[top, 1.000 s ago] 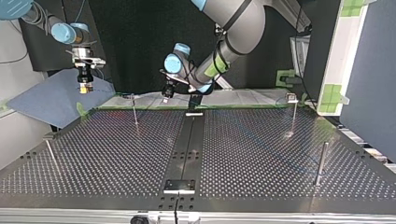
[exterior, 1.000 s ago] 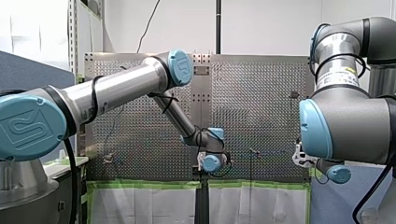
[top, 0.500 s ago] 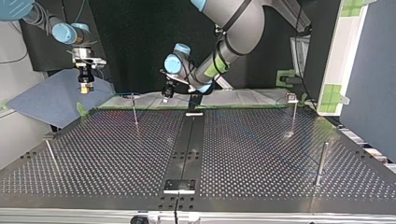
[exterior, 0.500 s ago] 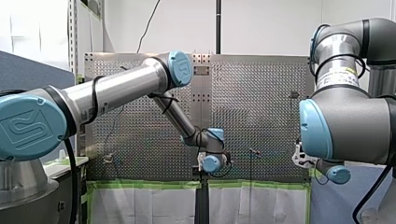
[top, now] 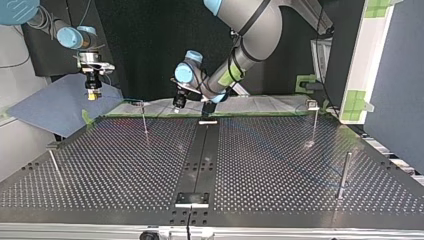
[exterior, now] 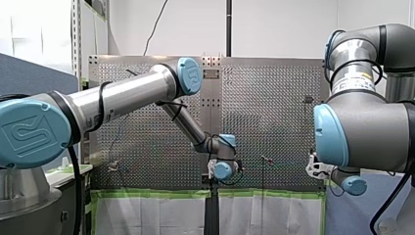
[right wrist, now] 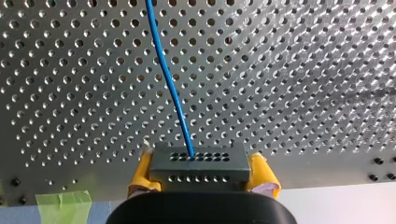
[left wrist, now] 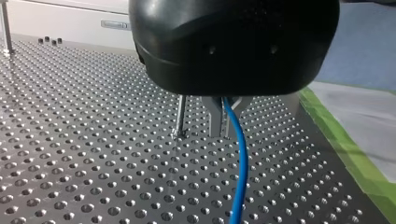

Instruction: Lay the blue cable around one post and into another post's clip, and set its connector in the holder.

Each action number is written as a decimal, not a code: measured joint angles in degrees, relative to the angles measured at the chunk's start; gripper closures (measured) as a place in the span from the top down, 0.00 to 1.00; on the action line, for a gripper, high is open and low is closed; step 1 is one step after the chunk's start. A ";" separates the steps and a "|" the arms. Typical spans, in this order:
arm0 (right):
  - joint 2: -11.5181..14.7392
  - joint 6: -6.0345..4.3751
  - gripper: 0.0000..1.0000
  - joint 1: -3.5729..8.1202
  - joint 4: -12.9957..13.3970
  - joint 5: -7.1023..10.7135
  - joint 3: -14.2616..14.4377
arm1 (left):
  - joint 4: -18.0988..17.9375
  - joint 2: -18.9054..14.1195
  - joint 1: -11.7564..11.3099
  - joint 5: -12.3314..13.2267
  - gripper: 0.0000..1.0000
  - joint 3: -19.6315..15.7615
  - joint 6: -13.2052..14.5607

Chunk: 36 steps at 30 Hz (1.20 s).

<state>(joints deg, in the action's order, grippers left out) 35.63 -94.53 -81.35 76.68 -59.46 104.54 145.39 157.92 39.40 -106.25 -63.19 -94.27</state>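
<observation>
silver table (exterior: 274,107) fills the middle of the front view; my left arm (exterior: 122,95) reaches to the middle of its near edge.

in the top view, my right gripper (top: 92,94) hangs off the far left corner, and my left gripper (top: 178,104) is near a post (top: 144,120).

left wrist view: metal fingers (left wrist: 215,116) pinch the blue cable (left wrist: 240,154) just beside the post.

right wrist view: yellow pads (right wrist: 141,175) clamp the dark connector (right wrist: 198,163), and the blue cable runs from it over the table.
</observation>
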 joint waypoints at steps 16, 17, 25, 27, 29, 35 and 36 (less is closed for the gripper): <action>-0.01 3.26 0.24 0.06 -2.54 -4.32 -0.08 | 0.82 -0.04 1.15 -1.42 0.01 -1.49 1.48; -0.01 3.34 0.24 0.04 -2.57 -4.33 -0.08 | 0.59 -0.04 1.18 -1.46 0.01 -1.77 1.51; 0.01 5.89 0.24 -0.03 -4.19 -4.31 0.07 | -0.09 -0.95 1.78 -1.55 0.01 -3.47 2.91; 0.01 6.80 0.24 -0.04 -4.49 -4.10 0.11 | -0.13 -1.51 2.13 -1.58 0.01 -3.50 3.16; 0.02 7.56 0.24 -0.05 -4.69 -3.69 0.11 | -0.15 -2.19 2.52 -1.61 0.01 -3.53 3.31; 0.14 9.69 0.24 0.09 -5.46 -1.80 0.11 | -0.16 -3.90 3.54 -1.63 0.01 -3.54 3.59; 0.27 9.83 0.24 0.12 -5.51 -1.52 0.11 | -0.16 -4.04 3.61 -1.63 0.01 -3.54 3.59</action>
<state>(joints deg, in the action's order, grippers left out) 35.90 -84.70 -81.24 71.17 -60.98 104.64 145.22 153.88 43.01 -107.88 -66.73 -90.68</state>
